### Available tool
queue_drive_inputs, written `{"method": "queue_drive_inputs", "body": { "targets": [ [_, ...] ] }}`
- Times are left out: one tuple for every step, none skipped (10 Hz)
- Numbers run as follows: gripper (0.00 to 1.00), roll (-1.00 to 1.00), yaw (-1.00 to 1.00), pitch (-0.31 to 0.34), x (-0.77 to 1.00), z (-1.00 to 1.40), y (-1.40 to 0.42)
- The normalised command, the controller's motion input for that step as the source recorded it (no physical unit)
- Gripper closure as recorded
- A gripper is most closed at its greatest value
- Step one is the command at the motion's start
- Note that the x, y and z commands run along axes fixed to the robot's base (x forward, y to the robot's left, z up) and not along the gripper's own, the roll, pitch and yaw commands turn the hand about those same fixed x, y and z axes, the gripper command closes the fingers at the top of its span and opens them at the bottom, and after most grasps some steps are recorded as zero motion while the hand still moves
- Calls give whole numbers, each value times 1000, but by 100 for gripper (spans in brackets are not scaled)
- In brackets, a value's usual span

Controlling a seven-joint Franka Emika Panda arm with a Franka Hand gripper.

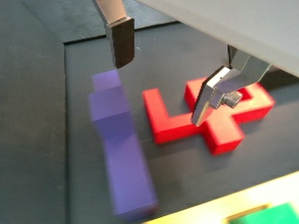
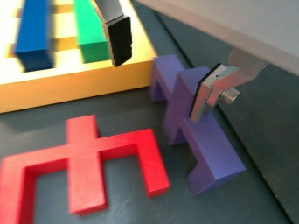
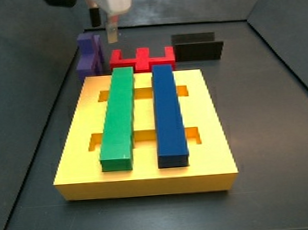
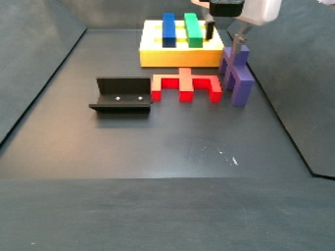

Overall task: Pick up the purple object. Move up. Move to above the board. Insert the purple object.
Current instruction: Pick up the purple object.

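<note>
- Purple object (image 2: 193, 131) lying on the dark floor just beside the board (image 3: 79, 143), between it and the side wall's edge in a side view (image 4: 240, 74); close alongside the red notched block (image 2: 82, 162).
- Gripper (image 2: 158, 70) hanging low over the purple object, fingers spread wide; ridge of the block off to one side of the plates in a wrist view, no clear contact visible.
- Same gripper in another wrist view (image 1: 163, 74), open, nothing clamped; purple object (image 1: 121, 149) below it, red notched block (image 1: 205, 114) beside.
- Seen from a side view, gripper (image 3: 110, 30) above and a little to the right of the purple object (image 3: 90, 54), behind the board.
- Board carrying a green bar (image 3: 119, 115) and a long blue bar (image 3: 168, 114) side by side in its slots.
- Fixture (image 4: 121, 95) standing on the floor, on the other side of the red notched block (image 4: 186, 86), apart from the gripper (image 4: 237, 39).
</note>
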Motion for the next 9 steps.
{"method": "queue_drive_inputs", "body": {
  "targets": [
    [0,70,-803,51,-320,-306,0],
    [0,0,-851,7,-323,-297,23],
    [0,-19,-869,0,-289,-277,31],
    [0,-53,-877,0,-246,-240,0],
    [0,-97,-863,0,-211,-209,0],
    [0,-126,-851,-11,-200,-180,0],
    [0,-107,-843,-4,-220,-91,0],
    [0,-86,-680,-19,-229,0,91],
    [0,-77,-531,-9,0,0,94]
  ]
}}
